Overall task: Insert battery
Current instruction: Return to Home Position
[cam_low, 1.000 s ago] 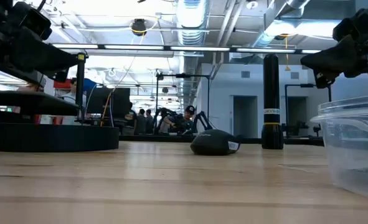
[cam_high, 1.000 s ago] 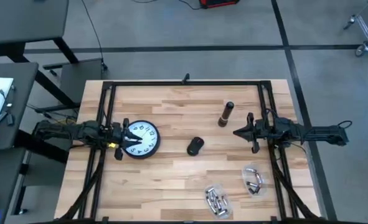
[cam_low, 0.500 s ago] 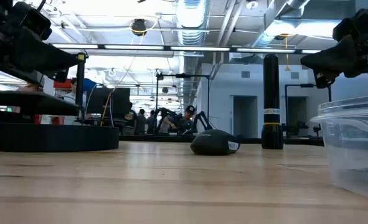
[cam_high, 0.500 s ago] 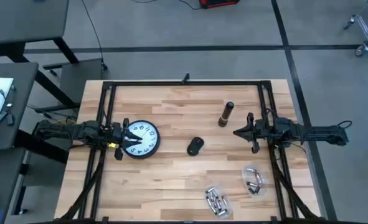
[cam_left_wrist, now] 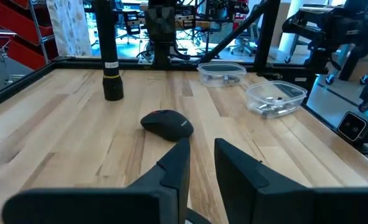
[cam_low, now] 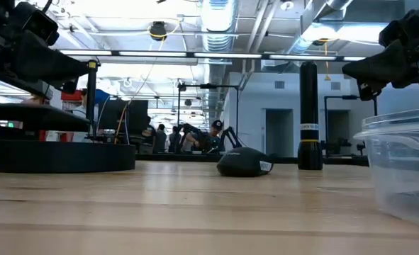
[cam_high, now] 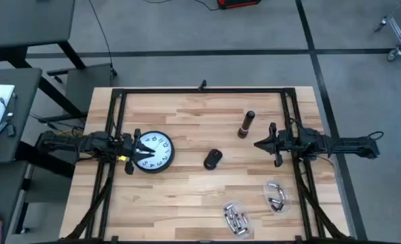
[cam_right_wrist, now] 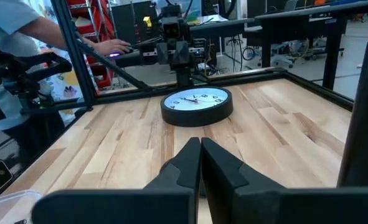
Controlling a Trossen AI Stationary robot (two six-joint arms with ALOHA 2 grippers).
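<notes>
As the clock (cam_high: 158,150) lies face-up, its back hides.

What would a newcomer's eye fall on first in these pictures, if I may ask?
Most likely the white wall clock, lying face up at the table's left side with the left gripper over its left edge. Next come the tall black flashlight standing upright right of centre and the black computer mouse at mid-table. The right gripper hovers empty beside the flashlight.
</notes>
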